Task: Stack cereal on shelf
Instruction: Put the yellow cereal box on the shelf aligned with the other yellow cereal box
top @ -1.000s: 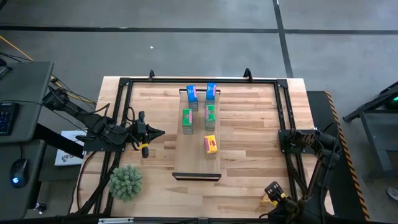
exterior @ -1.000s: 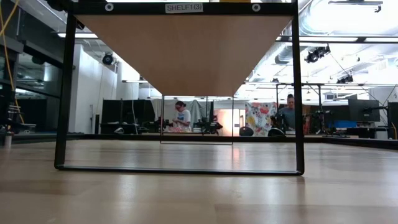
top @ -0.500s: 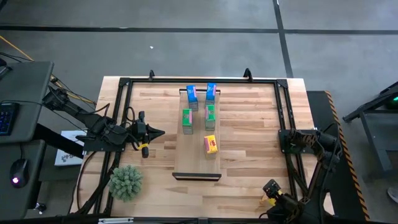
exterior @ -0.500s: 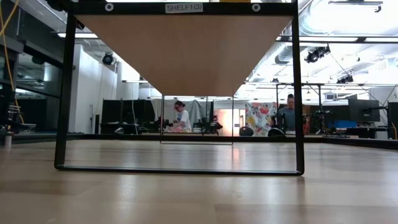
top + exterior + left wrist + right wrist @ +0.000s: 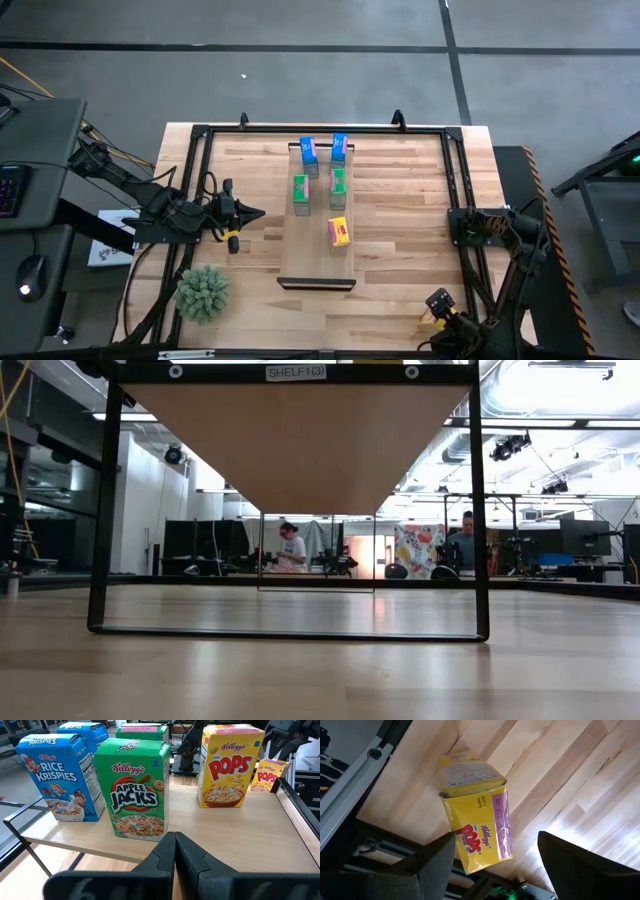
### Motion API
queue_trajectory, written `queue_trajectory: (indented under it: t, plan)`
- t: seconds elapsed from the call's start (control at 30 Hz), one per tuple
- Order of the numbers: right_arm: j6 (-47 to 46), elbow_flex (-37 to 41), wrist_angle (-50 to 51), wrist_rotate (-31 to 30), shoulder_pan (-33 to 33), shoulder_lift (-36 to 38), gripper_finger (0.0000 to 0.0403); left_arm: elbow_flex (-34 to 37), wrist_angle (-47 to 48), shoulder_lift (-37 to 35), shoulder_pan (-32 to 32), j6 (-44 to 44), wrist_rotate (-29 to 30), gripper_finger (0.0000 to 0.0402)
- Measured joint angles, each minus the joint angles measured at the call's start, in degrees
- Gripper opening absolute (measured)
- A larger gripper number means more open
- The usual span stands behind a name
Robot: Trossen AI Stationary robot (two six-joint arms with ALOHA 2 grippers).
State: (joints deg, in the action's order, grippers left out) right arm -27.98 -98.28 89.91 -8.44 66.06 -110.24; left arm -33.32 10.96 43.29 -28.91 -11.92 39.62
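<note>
Left gripper [image 5: 250,212]: fingers pressed together, nothing held; raised high over the table's left side, pointing at the shelf's left long edge.
Plant [image 5: 203,292]: spiky green, near the table's front-left corner.
Shelf [image 5: 316,265]: pale board along the table's middle, dark edge at the front end.
Blue boxes [image 5: 309,153]: two, side by side at the shelf's back end; left wrist view reads Rice Krispies [image 5: 61,775].
Green boxes [image 5: 301,189]: two, side by side just in front of the blue pair; Apple Jacks [image 5: 132,787] upright, nearest the left gripper.
Yellow box on shelf [image 5: 339,232]: Corn Pops [image 5: 229,764], upright, right half of the shelf, in front of the green pair, alone in its row.
Second yellow box [image 5: 474,829]: standing upright on the table near the front-right corner, off the shelf.
Right gripper [image 5: 492,862]: fingers spread wide, over the second yellow box, not clamped on it.
Table [image 5: 400,210]: striped wood, black frame along its edges.
</note>
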Motion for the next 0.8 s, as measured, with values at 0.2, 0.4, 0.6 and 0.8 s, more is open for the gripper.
queue_trajectory:
  t: [0.2,0.4,0.6,0.8]
  plan:
    - [-0.08,1.18,-1.48,0.09,-0.02,0.06,0.0277,0.00,0.00,0.00,0.00,0.02,0.00,0.0000]
    - [0.71,4.74,-3.76,0.64,0.00,-0.15,0.0277,0.00,0.02,0.01,0.00,0.00,-0.01,0.0000]
    - [0.29,5.59,-3.98,0.08,-0.02,-0.14,0.0277,0.00,0.00,0.02,0.00,0.02,0.00,0.0000]
    - [-0.25,5.55,-6.46,-0.60,-0.07,-0.02,0.0277,0.00,0.00,0.02,0.00,0.02,0.00,0.0000]
